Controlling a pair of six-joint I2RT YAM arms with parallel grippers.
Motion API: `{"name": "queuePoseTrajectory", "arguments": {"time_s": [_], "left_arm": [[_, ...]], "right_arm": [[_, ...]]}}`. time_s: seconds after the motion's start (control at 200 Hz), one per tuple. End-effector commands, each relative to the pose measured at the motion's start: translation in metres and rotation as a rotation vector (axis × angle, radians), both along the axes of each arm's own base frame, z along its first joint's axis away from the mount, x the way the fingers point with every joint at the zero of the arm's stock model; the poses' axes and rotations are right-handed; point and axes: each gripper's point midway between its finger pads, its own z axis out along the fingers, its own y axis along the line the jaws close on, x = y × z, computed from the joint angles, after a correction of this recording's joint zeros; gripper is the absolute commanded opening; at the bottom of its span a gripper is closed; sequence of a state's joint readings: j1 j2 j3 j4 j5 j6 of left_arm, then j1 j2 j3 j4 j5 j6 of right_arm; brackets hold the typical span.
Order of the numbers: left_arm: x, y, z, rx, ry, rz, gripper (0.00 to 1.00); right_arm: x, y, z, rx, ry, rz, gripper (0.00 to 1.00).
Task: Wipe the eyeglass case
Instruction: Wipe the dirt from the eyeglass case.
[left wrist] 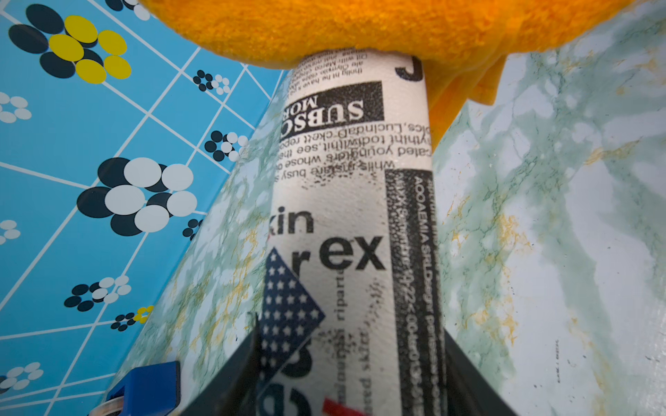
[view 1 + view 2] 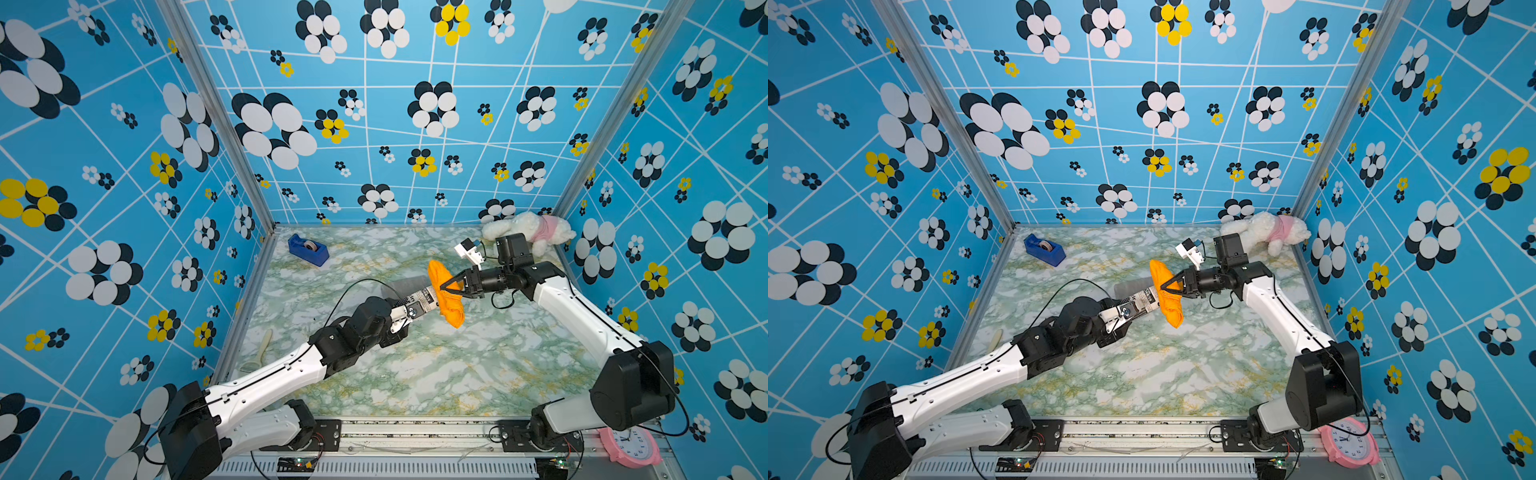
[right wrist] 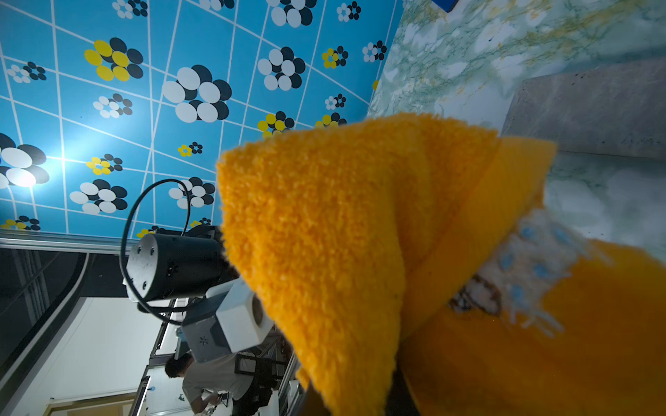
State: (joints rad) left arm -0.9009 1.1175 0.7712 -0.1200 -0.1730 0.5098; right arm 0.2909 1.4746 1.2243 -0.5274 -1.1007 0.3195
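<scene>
Grip check: left end effector (image 2: pixel 408 312) clamped on one end of the newsprint-patterned eyeglass case (image 2: pixel 422 300), held above the surface (image 2: pixel 457 365). Case sticks straight out from it; far end buried in orange cloth (image 2: pixel 448 309), which right end effector (image 2: pixel 451 291) pinches tight.

Bright, even overhead light; soft shadows on surface (image 2: pixel 436 365). Glare patch on wall (image 3: pixel 21 174). Near orange cloth (image 3: pixel 317 234) blurred. Top-view edges bowed.
</scene>
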Motion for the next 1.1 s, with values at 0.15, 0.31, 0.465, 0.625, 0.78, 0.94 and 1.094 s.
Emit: {"name": "queuePoseTrajectory", "arguments": {"time_s": [0.15,0.31,0.465,0.625,0.78,0.94,1.094], "left_arm": [[-0.011,-0.021,0.033,-0.038,-0.099,-0.074,0.11],[-0.013,-0.015,0.037,-0.045,-0.107,-0.062,0.11],[-0.009,-0.013,0.039,-0.039,-0.123,-0.048,0.11],[-0.001,-0.009,0.042,-0.06,-0.137,-0.015,0.11],[0.011,0.0,0.046,-0.069,-0.165,0.033,0.11],[0.022,0.009,0.045,-0.053,-0.172,0.075,0.11],[0.035,0.022,0.041,-0.088,-0.135,0.143,0.09]], "right_arm": [[0.031,-0.016,0.005,-0.077,-0.094,-0.053,0.0],[0.033,-0.011,-0.013,-0.07,-0.05,-0.035,0.0],[0.016,-0.001,-0.017,-0.002,-0.015,0.022,0.0],[-0.005,0.005,-0.021,0.084,0.06,0.062,0.0],[-0.02,0.008,-0.031,0.111,0.118,0.063,0.0],[-0.029,0.006,-0.022,0.143,0.151,0.048,0.0],[-0.036,0.005,0.016,0.226,0.116,0.045,0.0]]}}
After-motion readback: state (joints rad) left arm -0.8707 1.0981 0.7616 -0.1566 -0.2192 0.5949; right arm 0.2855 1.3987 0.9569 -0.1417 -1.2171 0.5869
